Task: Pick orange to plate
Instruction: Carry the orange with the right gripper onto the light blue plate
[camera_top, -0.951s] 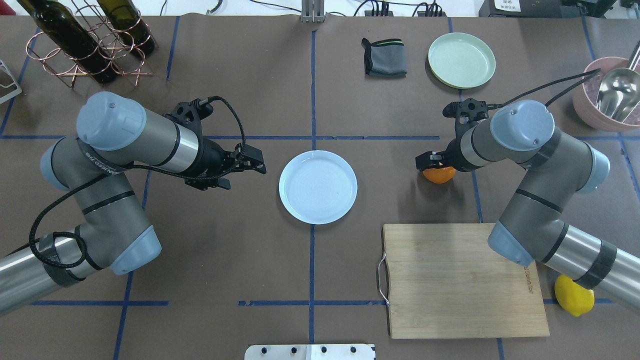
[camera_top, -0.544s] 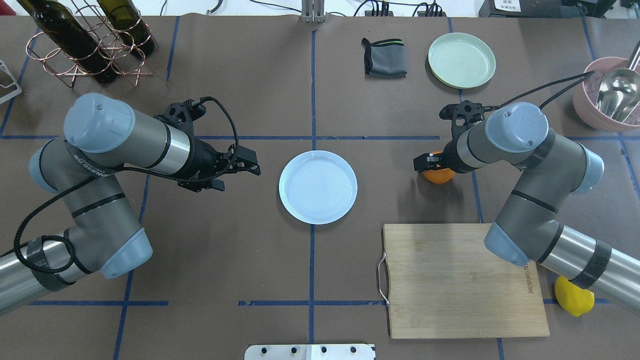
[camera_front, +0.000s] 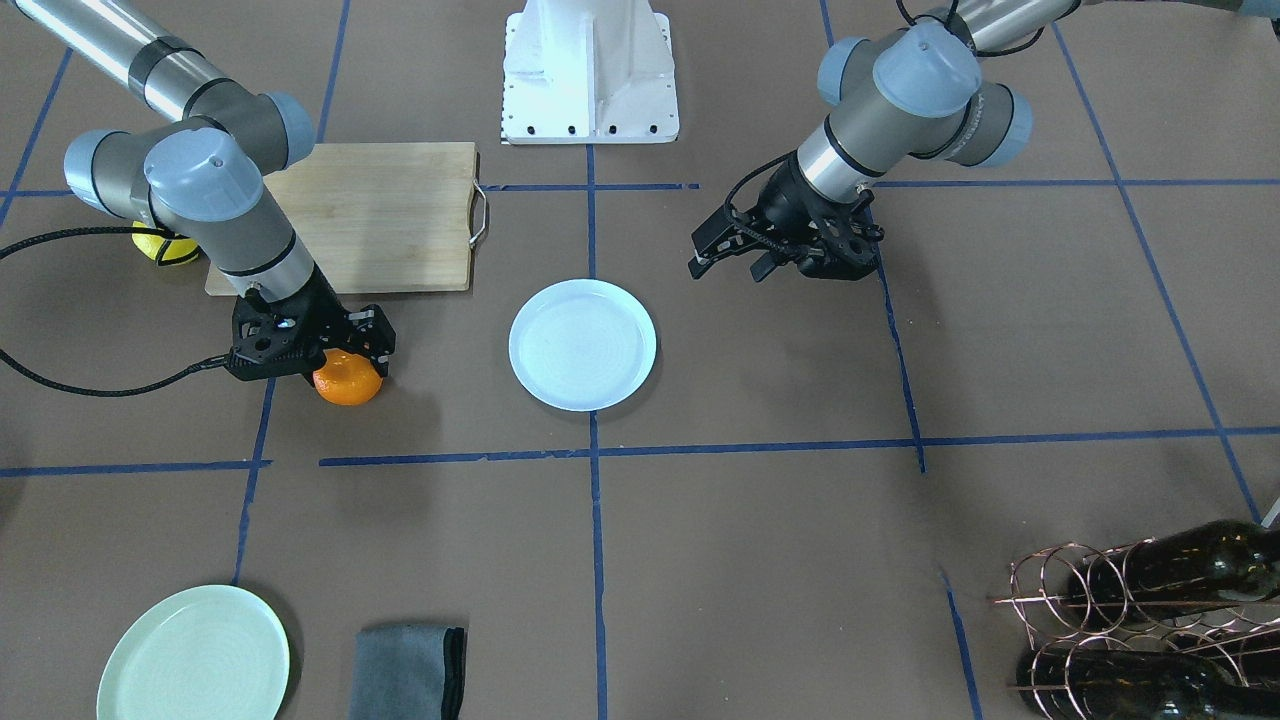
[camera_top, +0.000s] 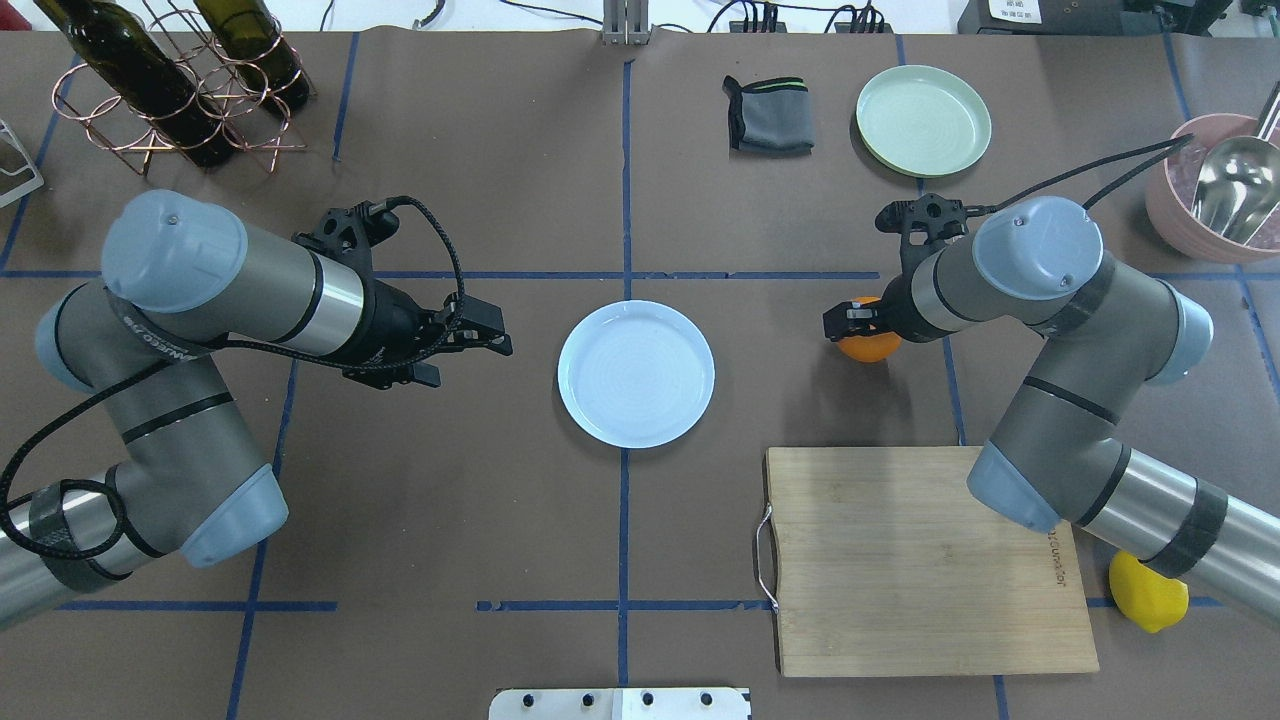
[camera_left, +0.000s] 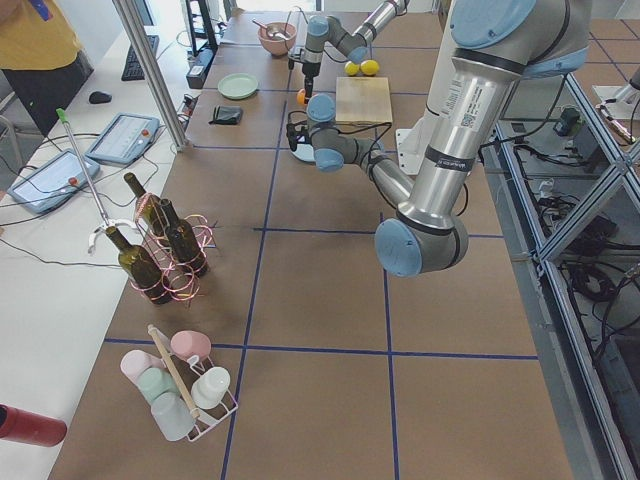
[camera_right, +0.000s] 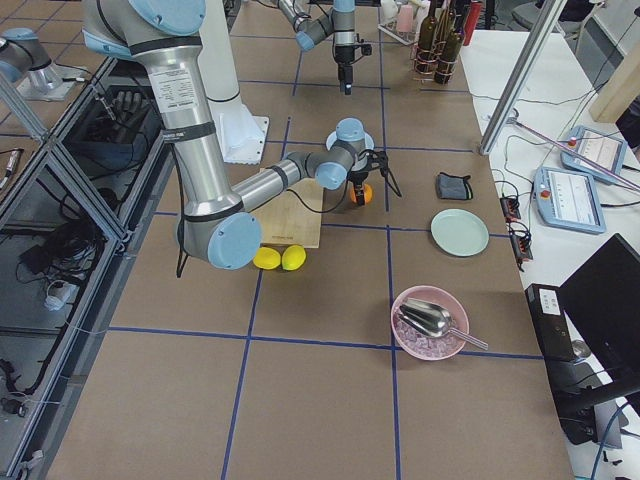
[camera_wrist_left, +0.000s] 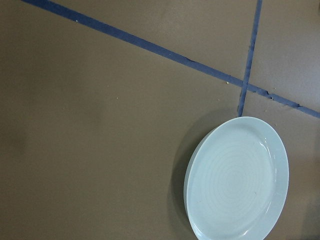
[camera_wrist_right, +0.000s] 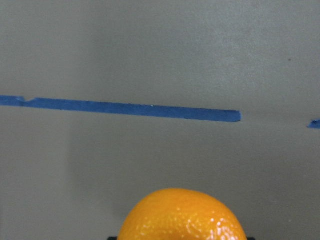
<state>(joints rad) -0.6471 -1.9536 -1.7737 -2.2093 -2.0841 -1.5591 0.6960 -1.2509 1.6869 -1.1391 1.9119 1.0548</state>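
The orange (camera_top: 870, 345) is right of the table's centre, and my right gripper (camera_top: 857, 328) reaches down over it and is shut on it. In the front-facing view the orange (camera_front: 347, 380) pokes out below the black fingers (camera_front: 377, 335), and I cannot tell whether it touches the table. It fills the bottom of the right wrist view (camera_wrist_right: 184, 216). The pale bluish-white plate (camera_top: 636, 373) lies empty at the centre, a plate's width to the left of the orange. My left gripper (camera_top: 475, 360) hovers open and empty left of the plate (camera_wrist_left: 235, 180).
A wooden cutting board (camera_top: 930, 560) lies near the front right, with a yellow lemon (camera_top: 1148, 592) beside it under my right arm. At the back stand a mint-green plate (camera_top: 923, 120), a grey cloth (camera_top: 770, 115), a pink bowl with a scoop (camera_top: 1215, 190) and racked wine bottles (camera_top: 170, 90).
My right gripper has shifted slightly left, toward the plate, and the orange has gone with it. My left arm has drawn back to the left, away from the plate.
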